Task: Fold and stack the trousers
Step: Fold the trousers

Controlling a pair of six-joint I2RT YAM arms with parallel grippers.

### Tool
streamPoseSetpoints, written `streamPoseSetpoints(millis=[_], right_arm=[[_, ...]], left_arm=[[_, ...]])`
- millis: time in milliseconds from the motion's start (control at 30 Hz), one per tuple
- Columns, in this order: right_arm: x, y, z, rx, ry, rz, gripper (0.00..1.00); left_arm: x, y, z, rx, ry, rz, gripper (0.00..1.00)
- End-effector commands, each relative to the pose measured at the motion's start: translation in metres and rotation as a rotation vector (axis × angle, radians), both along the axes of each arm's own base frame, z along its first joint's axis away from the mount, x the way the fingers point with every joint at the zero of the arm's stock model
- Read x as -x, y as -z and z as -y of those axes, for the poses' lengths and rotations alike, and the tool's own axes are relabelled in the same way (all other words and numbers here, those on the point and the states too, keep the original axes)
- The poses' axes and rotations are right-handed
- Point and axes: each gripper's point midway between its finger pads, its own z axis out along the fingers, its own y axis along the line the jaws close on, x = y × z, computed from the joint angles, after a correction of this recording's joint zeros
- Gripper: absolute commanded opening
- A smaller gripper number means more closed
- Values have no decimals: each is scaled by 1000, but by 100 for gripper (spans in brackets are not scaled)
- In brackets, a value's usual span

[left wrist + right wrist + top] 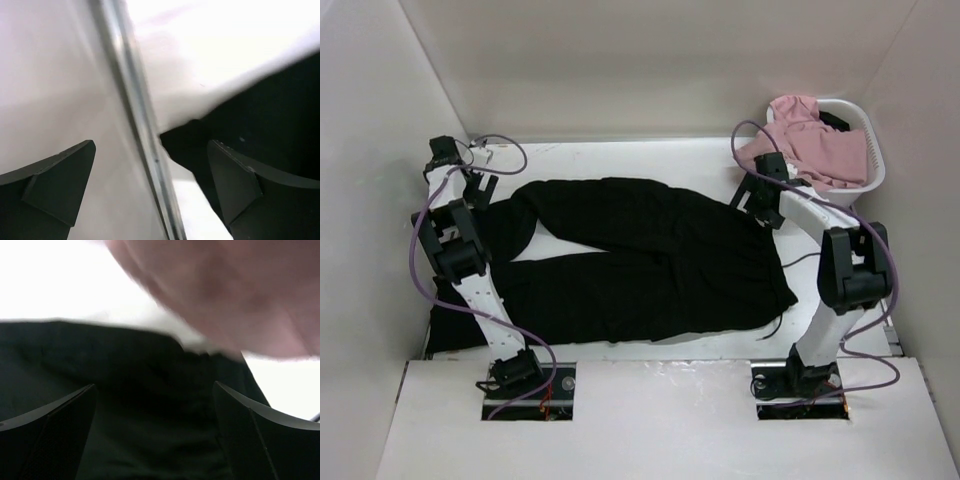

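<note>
Wide-spread fingers (pixel 55 190) of the left claw (pixel 150 150) frame the foreground, nothing between them, as it hovers at the far left corner of the white surface (pixel 620 155), hard by the side wall (pixel 45 75), with the hem of one black leg just under its right finger. Across the way, the right claw (pixel 154 387) hangs equally agape and empty above the waist end of the trousers (pixel 650 260), just beside a white basket (pixel 875 160) that holds a pink garment (pixel 810 140). Seen from above, the trousers lie flat and unfolded across the middle of the surface, waist to the right with the thin drawstring (pixel 778 326) trailing off the near corner, the two legs running left and splayed apart in a shallow V. By the look of it the garment is laid out and the first fold is not yet made. That fold would likely call for both claws to drop onto the far edge, one pinching the far leg's hem and the other the waistband's far corner, then carry that edge together toward the near leg so the two legs lie one on the other.
</note>
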Motion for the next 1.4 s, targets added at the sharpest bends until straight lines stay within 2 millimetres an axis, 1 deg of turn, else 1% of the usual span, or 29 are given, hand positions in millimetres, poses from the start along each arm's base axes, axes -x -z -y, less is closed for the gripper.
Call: streamPoseSetpoints(millis=[0,67,133,167,267,333,400,467,500,533,567,633,667,733,767,833,867,933,967,1033,1067,1100,1133,1200,1233,1267,1300,1333,1367], right_arm=[[-15,0,-1,47,-9,-22,100],[-13,11,-2,59,-11,-61,100],[-8,15,1,78,-1,-85,100],[-6,17,1,81,-6,-93,100],[9,13,-2,110,-43,-112,100],[19,17,-4,125,-70,-129,100],[26,24,-3,134,-83,-159,100],[30,33,-1,144,-87,-185,100],[30,34,-1,146,-84,-186,100],[29,33,-1,145,-84,-181,100],[27,35,-2,137,-86,-177,94],[24,35,-2,129,-88,-172,75],[23,35,-2,125,-97,-170,65],[21,35,0,107,-108,-170,41],[21,36,0,90,-110,-171,26],[21,37,3,68,-100,-170,5],[20,35,4,69,-102,-164,0],[19,25,4,80,-109,-140,0],[19,21,6,86,-108,-128,0],[19,6,10,106,-93,-90,0],[20,1,12,113,-83,-73,3],[22,-6,14,123,-71,-52,17],[24,-11,13,129,-64,-34,36],[31,-20,9,121,-40,-4,61],[35,-26,2,109,-33,14,75],[38,-32,-9,101,-36,37,83],[40,-38,-25,103,-57,59,98],[39,-44,-36,115,-71,79,100],[35,-54,-49,144,-73,106,100]], left_arm=[[7,26,-3,4,-73,-54,100],[16,42,-1,5,-55,-99,100],[24,54,4,12,-31,-134,100],[29,58,6,15,-25,-147,98],[42,62,15,32,3,-171,89],[47,62,20,44,15,-174,84],[51,63,23,56,19,-184,79],[54,65,25,61,20,-192,71],[56,68,25,60,18,-202,63],[58,72,24,59,15,-213,51],[60,76,25,58,16,-225,40],[64,83,27,60,10,-244,18],[64,84,27,62,4,-245,11],[64,83,27,60,-2,-234,3],[61,80,26,56,-6,-219,1],[54,68,19,38,-25,-163,0],[47,56,12,19,-40,-114,0],[36,25,-4,-26,-70,-7,0],[29,7,-11,-52,-81,50,0],[21,-30,-21,-100,-88,147,0],[18,-45,-22,-120,-82,183,0],[18,-57,-23,-137,-72,206,0],[18,-65,-22,-148,-64,217,0],[23,-76,-20,-165,-47,223,0],[26,-78,-19,-173,-39,220,0],[29,-79,-18,-179,-34,220,0],[34,-78,-20,-195,-37,212,0],[36,-78,-22,-204,-47,211,0],[42,-77,-30,-224,-72,206,0]])
